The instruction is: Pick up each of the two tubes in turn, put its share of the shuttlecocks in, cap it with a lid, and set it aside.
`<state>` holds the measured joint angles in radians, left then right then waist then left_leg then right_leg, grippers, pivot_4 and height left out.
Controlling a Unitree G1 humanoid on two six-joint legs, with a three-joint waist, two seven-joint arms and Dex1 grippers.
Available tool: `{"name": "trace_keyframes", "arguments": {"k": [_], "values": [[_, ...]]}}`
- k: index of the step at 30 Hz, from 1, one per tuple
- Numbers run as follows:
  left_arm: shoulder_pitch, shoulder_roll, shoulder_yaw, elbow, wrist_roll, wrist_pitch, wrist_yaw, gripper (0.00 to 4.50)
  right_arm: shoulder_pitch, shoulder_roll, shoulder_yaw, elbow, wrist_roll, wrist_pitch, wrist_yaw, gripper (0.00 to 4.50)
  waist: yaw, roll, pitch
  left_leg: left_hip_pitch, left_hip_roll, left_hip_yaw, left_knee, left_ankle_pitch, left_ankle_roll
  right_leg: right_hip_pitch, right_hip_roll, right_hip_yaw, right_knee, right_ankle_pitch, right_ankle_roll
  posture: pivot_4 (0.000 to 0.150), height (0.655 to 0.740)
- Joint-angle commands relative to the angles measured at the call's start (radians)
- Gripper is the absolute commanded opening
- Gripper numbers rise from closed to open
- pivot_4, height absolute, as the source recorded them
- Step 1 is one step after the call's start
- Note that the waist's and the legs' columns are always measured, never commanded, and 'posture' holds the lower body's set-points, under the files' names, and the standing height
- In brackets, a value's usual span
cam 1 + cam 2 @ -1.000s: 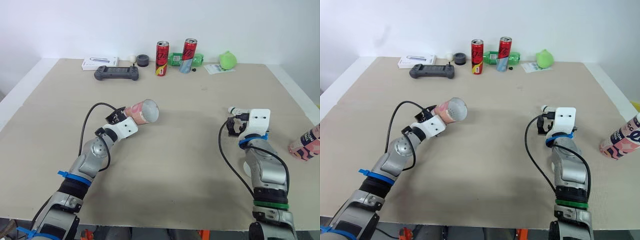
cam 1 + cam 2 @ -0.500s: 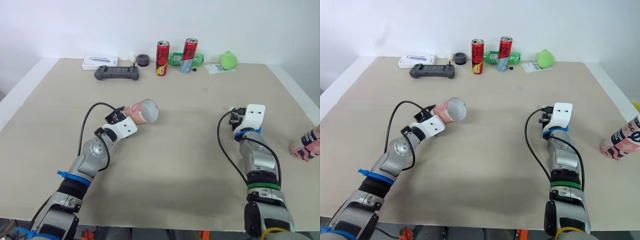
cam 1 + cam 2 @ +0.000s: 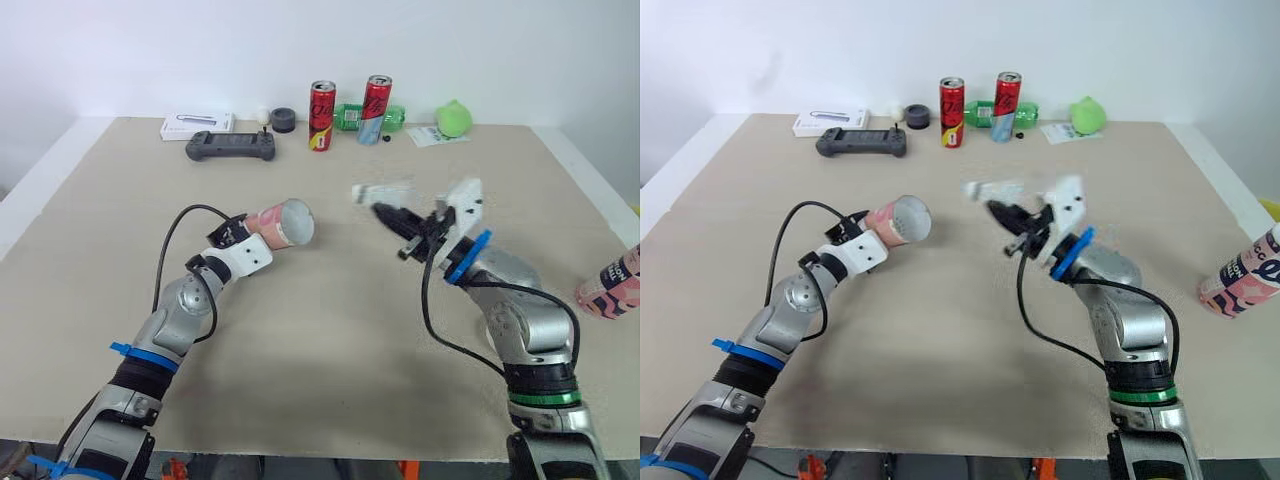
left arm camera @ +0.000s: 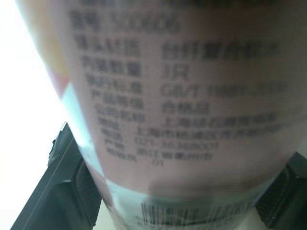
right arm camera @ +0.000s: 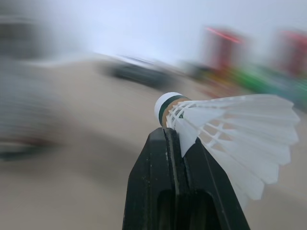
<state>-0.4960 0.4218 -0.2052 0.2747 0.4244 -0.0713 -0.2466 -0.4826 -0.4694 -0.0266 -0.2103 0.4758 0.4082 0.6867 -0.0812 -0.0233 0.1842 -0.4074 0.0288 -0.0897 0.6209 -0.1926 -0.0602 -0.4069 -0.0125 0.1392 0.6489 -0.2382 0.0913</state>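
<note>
A pink tube [image 3: 283, 222] lies tilted in my left gripper [image 3: 250, 229], its open mouth facing right. In the left wrist view the tube's printed label [image 4: 177, 110] stands between both fingers [image 4: 67, 182], which are shut on it. My right gripper [image 3: 388, 213] hovers above the table's middle, to the right of the tube's mouth. It is shut on a white shuttlecock [image 5: 230, 127] just behind the cork; the feathers [image 3: 378, 190] show blurred. A second pink tube [image 3: 612, 284] stands at the table's right edge.
Along the far edge stand two red cans [image 3: 322, 116], a green bottle [image 3: 352, 117], a green ball [image 3: 455, 120], a black game controller [image 3: 231, 147], a white box [image 3: 196, 126] and a small black round object [image 3: 283, 120]. A cable loops from each wrist.
My right gripper has shut on the shuttlecock, lifted it and swung it left from the right side toward the tube's mouth. The left arm and its tube have stayed still.
</note>
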Motion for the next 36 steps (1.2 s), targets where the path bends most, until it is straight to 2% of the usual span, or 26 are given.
{"name": "trace_keyframes", "arguments": {"k": [1, 8, 11, 12, 14, 18, 20, 21, 23, 26, 28, 36], "values": [[-0.007, 0.004, 0.008, -0.034, 0.001, 0.007, 0.005, 3.63, -0.051, -0.031, 0.074, -0.101, -0.018, 0.053, 0.032, 0.04, 0.003, 0.000, 0.000, 0.000, 0.000, 0.000, 0.001, 0.000, 0.000, 0.000, 0.000, 0.000, 0.000, 0.001, 0.000, 0.150, 0.7400], [-0.010, -0.004, 0.005, -0.039, 0.003, 0.014, 0.006, 3.63, -0.122, 0.031, 0.226, -0.034, -0.143, 0.011, 0.030, 0.04, 0.003, 0.000, 0.000, 0.000, 0.000, 0.001, 0.000, 0.001, -0.001, -0.001, 0.000, 0.000, 0.000, 0.001, 0.000, 0.150, 0.7400], [-0.005, -0.004, 0.008, -0.046, 0.004, 0.016, 0.008, 3.63, -0.147, 0.070, 0.235, -0.022, -0.137, 0.032, 0.032, 0.04, 0.003, 0.000, 0.000, 0.000, 0.000, 0.001, 0.000, 0.001, -0.001, -0.001, 0.000, 0.000, 0.000, 0.001, 0.000, 0.150, 0.7400], [-0.003, -0.004, 0.009, -0.048, 0.004, 0.016, 0.009, 3.63, -0.152, 0.074, 0.236, -0.024, -0.133, 0.042, 0.038, 0.68, 0.004, 0.000, 0.000, -0.001, 0.000, 0.001, 0.000, 0.001, -0.001, -0.001, 0.000, 0.000, 0.000, 0.002, -0.001, 0.150, 0.7400], [0.000, -0.003, 0.012, -0.052, 0.004, 0.017, 0.010, 3.63, -0.154, 0.076, 0.236, -0.030, -0.127, 0.056, 0.052, 1.42, 0.004, 0.000, 0.000, -0.001, 0.000, 0.000, 0.000, 0.001, -0.001, -0.001, 0.000, 0.000, 0.000, 0.002, -0.001, 0.150, 0.7400], [0.003, -0.006, 0.012, -0.051, 0.005, 0.018, 0.016, 3.63, -0.212, 0.054, 0.200, -0.005, -0.102, 0.071, 0.100, 3.37, 0.004, 0.000, 0.000, -0.001, 0.000, 0.000, 0.000, 0.001, -0.001, -0.001, 0.000, 0.000, 0.000, 0.002, -0.001, 0.150, 0.7400], [-0.001, -0.008, 0.011, -0.046, 0.005, 0.018, 0.019, 3.63, -0.276, 0.019, 0.196, 0.034, -0.103, 0.070, 0.154, 3.37, 0.003, 0.000, 0.000, -0.001, 0.000, 0.001, 0.001, 0.001, -0.001, -0.002, 0.000, 0.000, 0.000, 0.002, -0.002, 0.150, 0.7400], [-0.004, -0.010, 0.010, -0.043, 0.006, 0.018, 0.020, 3.63, -0.308, 0.001, 0.205, 0.058, -0.117, 0.057, 0.179, 3.20, 0.003, 0.000, 0.000, -0.001, 0.000, 0.001, 0.001, 0.001, -0.001, -0.002, 0.000, 0.000, 0.000, 0.003, -0.002, 0.150, 0.7400], [-0.009, -0.012, 0.008, -0.037, 0.006, 0.017, 0.021, 3.63, -0.379, -0.031, 0.243, 0.124, -0.168, 0.007, 0.236, 2.51, 0.003, 0.000, 0.000, 0.000, 0.000, 0.001, 0.001, 0.001, 0.000, -0.001, 0.000, 0.000, 0.000, 0.003, -0.001, 0.150, 0.7400], [-0.016, -0.014, 0.005, -0.028, 0.006, 0.012, 0.022, 3.63, -0.488, -0.055, 0.350, 0.248, -0.297, -0.110, 0.320, 0.87, 0.002, 0.000, 0.000, 0.001, 0.001, 0.002, 0.000, 0.001, 0.000, -0.002, 0.000, -0.001, 0.000, 0.003, -0.001, 0.150, 0.7400], [-0.019, -0.016, 0.004, -0.025, 0.007, 0.010, 0.023, 3.63, -0.543, -0.033, 0.404, 0.320, -0.353, -0.165, 0.360, 0.14, 0.002, 0.000, 0.000, 0.001, 0.001, 0.002, -0.001, 0.001, 0.000, -0.002, 0.000, -0.001, 0.000, 0.003, -0.002, 0.150, 0.7400], [-0.013, -0.028, 0.002, -0.049, 0.010, 0.022, 0.026, 3.63, -0.674, 0.096, 0.568, 0.628, -0.597, -0.424, 0.374, 0.04, 0.003, 0.000, 0.000, -0.001, 0.000, 0.002, -0.002, 0.001, -0.001, -0.004, -0.001, -0.001, 0.000, 0.004, -0.005, 0.150, 0.7400]]}}
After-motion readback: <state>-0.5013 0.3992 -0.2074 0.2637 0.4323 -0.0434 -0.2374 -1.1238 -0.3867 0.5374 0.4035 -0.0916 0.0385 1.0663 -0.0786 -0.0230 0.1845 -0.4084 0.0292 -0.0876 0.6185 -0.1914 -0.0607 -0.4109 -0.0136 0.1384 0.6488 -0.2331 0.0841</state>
